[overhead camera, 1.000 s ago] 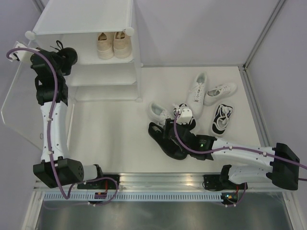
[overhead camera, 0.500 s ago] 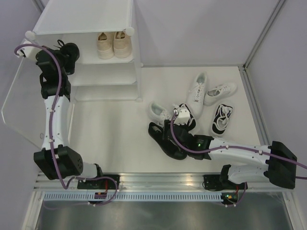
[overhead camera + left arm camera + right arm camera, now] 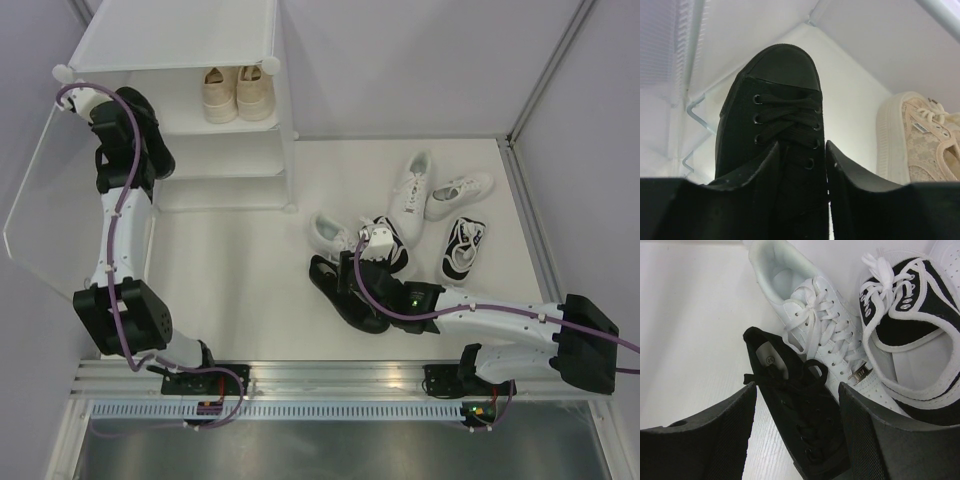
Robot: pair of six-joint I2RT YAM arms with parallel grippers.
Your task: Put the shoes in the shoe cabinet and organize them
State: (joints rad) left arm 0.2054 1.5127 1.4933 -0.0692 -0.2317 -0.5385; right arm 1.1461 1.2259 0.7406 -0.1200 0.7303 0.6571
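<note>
The beige pair (image 3: 238,93) stands side by side on the upper shelf of the shoe cabinet (image 3: 180,40), so one pair is done. The left claw (image 3: 801,150) is inside this same shelf and is letting go of a black shoe (image 3: 775,85) at the laced part. The toe points away from the claw, toward the back wall, and one beige shoe (image 3: 920,135) is just beside it on the claw's right. I judge this shoe is nearly placed and just being released.

The right claw (image 3: 797,385) is spread wide and holds nothing. It hovers over the second black shoe (image 3: 795,410), which lies on the table (image 3: 240,270) directly under the gap between the fingers.

What is left is most of the work: I count six shoes on the table, and the two lower shelves look empty.

In the way of the right claw, a white shoe (image 3: 820,340) lies touching the black one just beyond the right finger, and a black-and-white shoe (image 3: 910,315) is further right. The grasp must be careful there. The frosted door (image 3: 50,210) hangs open on the outer side of the left arm.
</note>
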